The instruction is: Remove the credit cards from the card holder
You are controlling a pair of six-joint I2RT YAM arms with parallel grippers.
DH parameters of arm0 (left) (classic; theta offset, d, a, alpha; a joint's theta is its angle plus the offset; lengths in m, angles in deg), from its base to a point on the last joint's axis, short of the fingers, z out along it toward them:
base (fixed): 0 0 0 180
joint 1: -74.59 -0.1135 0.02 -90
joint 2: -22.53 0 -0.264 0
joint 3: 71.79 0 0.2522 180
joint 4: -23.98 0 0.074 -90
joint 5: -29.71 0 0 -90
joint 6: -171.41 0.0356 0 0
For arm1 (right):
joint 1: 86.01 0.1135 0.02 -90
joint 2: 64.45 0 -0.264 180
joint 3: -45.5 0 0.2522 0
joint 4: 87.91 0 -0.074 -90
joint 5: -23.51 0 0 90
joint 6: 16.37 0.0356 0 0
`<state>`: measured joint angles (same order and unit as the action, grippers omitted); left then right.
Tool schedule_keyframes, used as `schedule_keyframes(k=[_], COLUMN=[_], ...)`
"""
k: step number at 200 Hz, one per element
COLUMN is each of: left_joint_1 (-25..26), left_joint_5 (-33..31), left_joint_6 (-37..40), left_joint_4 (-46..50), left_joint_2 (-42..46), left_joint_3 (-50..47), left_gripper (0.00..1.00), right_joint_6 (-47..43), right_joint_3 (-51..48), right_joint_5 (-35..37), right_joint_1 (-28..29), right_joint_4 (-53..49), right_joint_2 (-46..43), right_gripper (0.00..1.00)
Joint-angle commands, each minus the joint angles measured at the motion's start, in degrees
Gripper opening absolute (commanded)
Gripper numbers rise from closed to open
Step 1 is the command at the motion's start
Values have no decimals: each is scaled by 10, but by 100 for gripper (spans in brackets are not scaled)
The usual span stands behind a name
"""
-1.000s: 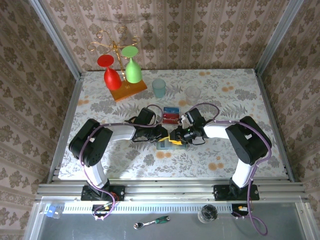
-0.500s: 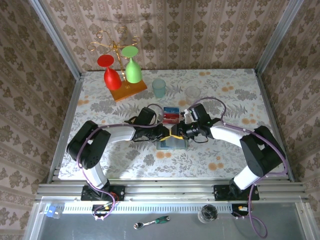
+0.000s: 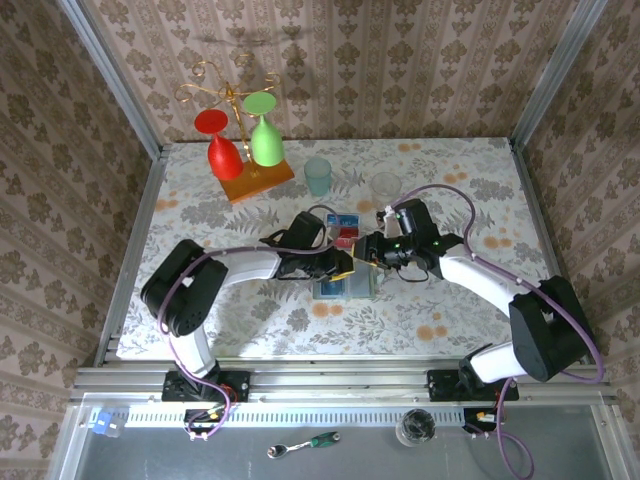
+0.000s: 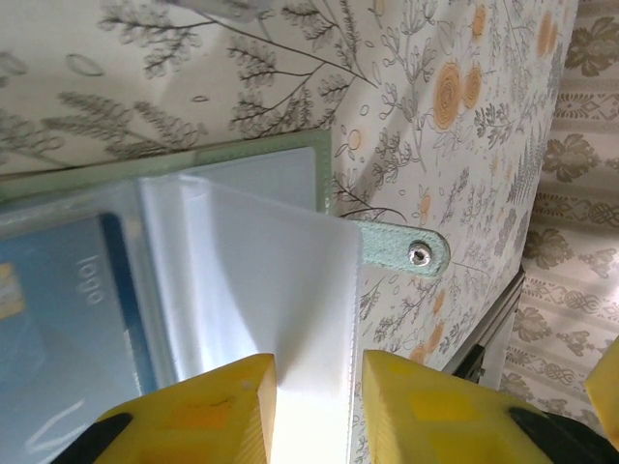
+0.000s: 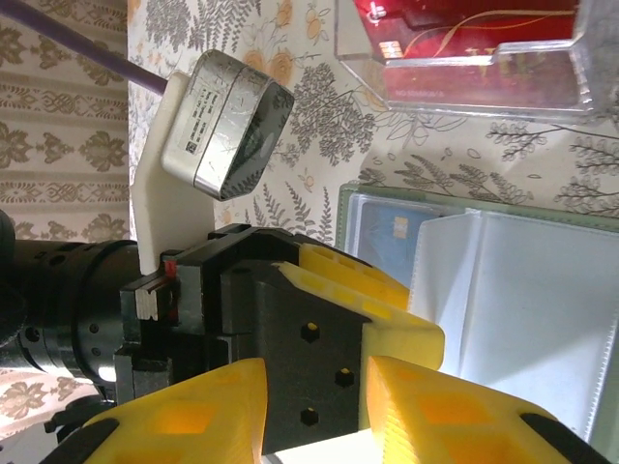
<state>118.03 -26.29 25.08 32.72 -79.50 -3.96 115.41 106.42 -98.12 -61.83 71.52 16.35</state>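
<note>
The left gripper (image 4: 317, 365), jaws apart, straddled a clear plastic sleeve of the pale green folding card holder (image 3: 345, 290), which lay open at table centre with a blue plastic card (image 4: 68, 290) inside. Just right, the right gripper (image 5: 314, 372) hovered, open and holding nothing. The blue card seemingly came next, needing an edge pinch and a slide outward

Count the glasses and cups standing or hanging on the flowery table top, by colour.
Red wine glass: 1
Green wine glass: 1
Teal cup: 1
Clear glass: 1
Total: 4
</note>
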Motion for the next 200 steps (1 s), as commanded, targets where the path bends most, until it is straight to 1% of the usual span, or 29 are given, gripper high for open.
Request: schedule_keyframes(k=[1,27,55,95,144,192,200], left_joint_1=[11,16,21,21,0,-41,-47], left_joint_5=[12,16,20,20,4,-6,-6], left_joint_6=[-7,-9,-11,-16,-11,-2,1], left_joint_4=[8,6,0,-10,-12,-8,-7], left_joint_2=[-22,-39,-59,-69,-26,35,44], left_joint_3=[27,43,57,59,26,-30,-39], left_gripper=[33,35,39,39,37,35,35], right_joint_6=[-13,-12,-15,-13,-3,13,14], right_joint_3=[-5,-12,-15,-21,-25,-21,-19], right_joint_5=[19,23,26,24,19,10,9], right_joint_1=[-6,-9,-13,-15,-14,-2,1], right_joint_4=[-25,-28,-35,-37,-26,-1,2], right_joint_2=[-31,-43,-52,-57,-39,-14,6], right_gripper=[36,37,39,40,38,37,37])
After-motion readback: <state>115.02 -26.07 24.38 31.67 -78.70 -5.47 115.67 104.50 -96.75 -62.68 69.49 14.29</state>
